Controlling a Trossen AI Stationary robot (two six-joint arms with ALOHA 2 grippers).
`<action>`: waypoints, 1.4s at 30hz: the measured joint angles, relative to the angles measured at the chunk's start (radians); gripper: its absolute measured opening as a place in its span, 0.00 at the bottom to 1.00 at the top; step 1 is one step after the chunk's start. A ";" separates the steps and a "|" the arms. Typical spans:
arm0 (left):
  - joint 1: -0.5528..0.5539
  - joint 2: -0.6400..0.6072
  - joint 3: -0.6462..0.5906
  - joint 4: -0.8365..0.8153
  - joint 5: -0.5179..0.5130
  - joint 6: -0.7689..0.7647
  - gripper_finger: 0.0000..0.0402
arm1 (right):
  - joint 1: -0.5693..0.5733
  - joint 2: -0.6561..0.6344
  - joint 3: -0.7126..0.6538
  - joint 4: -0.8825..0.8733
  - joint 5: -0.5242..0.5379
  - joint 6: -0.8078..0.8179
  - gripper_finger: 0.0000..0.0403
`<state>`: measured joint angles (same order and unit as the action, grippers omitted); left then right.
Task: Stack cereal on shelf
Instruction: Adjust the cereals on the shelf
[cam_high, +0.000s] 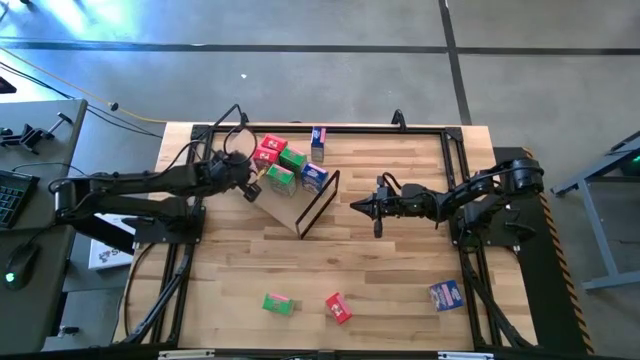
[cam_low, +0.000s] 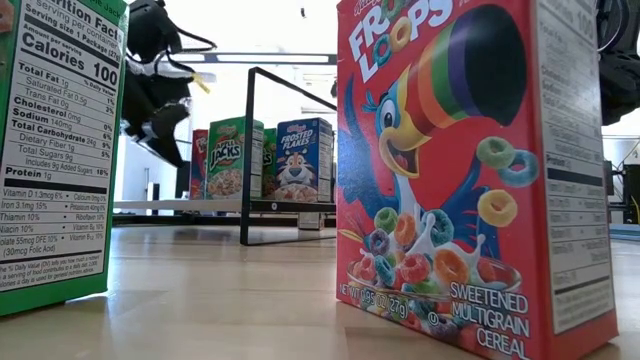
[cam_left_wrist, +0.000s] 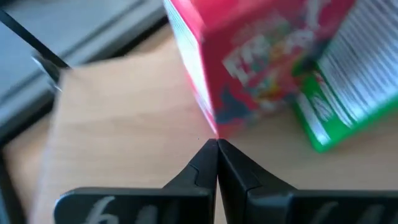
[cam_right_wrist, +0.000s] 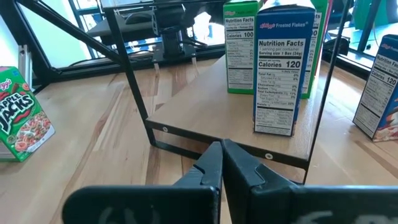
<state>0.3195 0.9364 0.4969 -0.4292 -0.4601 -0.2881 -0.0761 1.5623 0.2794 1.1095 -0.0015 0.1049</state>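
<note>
The shelf, a tan plywood panel (cam_high: 283, 200) with a thin dark frame (cam_high: 320, 205) at its right end, lies at the table's far middle. On it stand two red cereal boxes (cam_high: 268, 151), two green ones (cam_high: 292, 158) (cam_high: 280, 178) and a blue one (cam_high: 314, 176). My left gripper (cam_high: 252, 188) is shut over the panel's left part, its tips (cam_left_wrist: 217, 144) right at one red box (cam_left_wrist: 249, 68). My right gripper (cam_high: 358, 207) is shut and empty just right of the frame (cam_right_wrist: 224, 146), pointing at the blue box (cam_right_wrist: 280, 68). My left gripper's shut fingertips (cam_left_wrist: 210, 149) stand right at that red box's lower corner (cam_left_wrist: 214, 132), coming slanting down from the table's left. I cannot tell whether they touch it.
Another blue box (cam_high: 318, 142) stands on the table behind the shelf. A green box (cam_high: 277, 303), a red box (cam_high: 338, 307) and a blue box (cam_high: 445, 294) lie near the table's near edge; the first two fill the low view (cam_low: 55, 150) (cam_low: 470, 170).
</note>
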 joint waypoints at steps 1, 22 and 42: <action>0.000 -0.009 0.000 -0.011 0.022 -0.013 0.00 | 0.000 0.000 0.000 -0.001 0.000 0.000 0.00; 0.015 0.001 -0.105 0.221 -0.067 -0.022 0.00 | 0.000 0.000 0.000 -0.007 0.000 0.000 0.00; 0.014 -0.022 -0.105 0.224 0.178 -0.006 0.00 | 0.000 0.000 0.000 -0.008 0.000 0.000 0.00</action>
<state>0.3336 0.9142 0.3916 -0.2056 -0.2824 -0.2939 -0.0761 1.5623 0.2798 1.1019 -0.0013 0.1048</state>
